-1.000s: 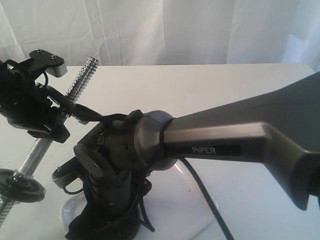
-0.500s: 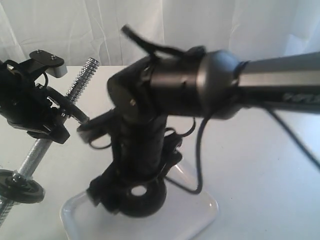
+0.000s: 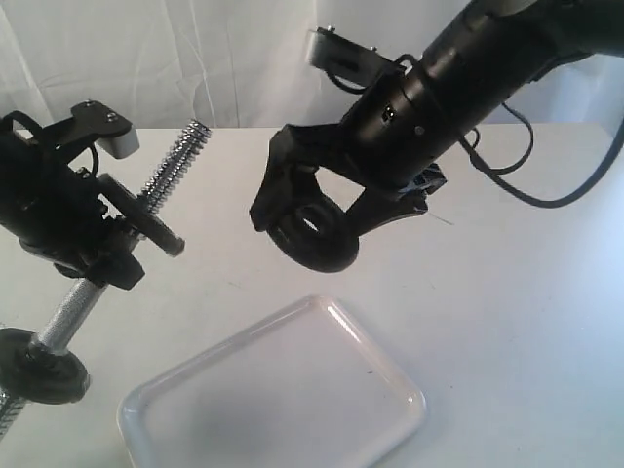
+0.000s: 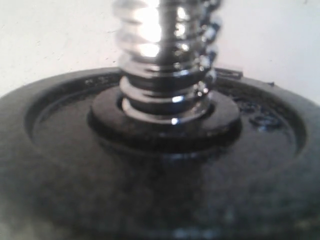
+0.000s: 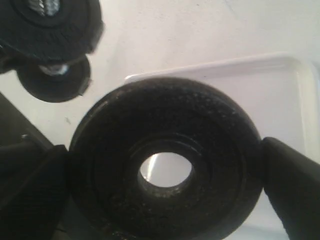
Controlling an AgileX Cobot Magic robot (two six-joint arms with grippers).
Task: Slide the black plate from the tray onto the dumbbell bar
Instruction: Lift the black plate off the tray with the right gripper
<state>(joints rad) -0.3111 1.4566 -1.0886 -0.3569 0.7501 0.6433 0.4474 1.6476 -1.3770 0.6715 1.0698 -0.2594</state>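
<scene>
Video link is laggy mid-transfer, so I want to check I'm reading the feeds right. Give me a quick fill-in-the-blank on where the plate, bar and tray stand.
1. The right gripper clamps the black plate in the air ___ the tray.
2. The left gripper holds the dumbbell bar tilted, with ___ smaller black discs on it.
3. The jaws grip the plate's opposite edges, leaving its centre ___ unblocked.
Missing words: above; two; hole.
</scene>
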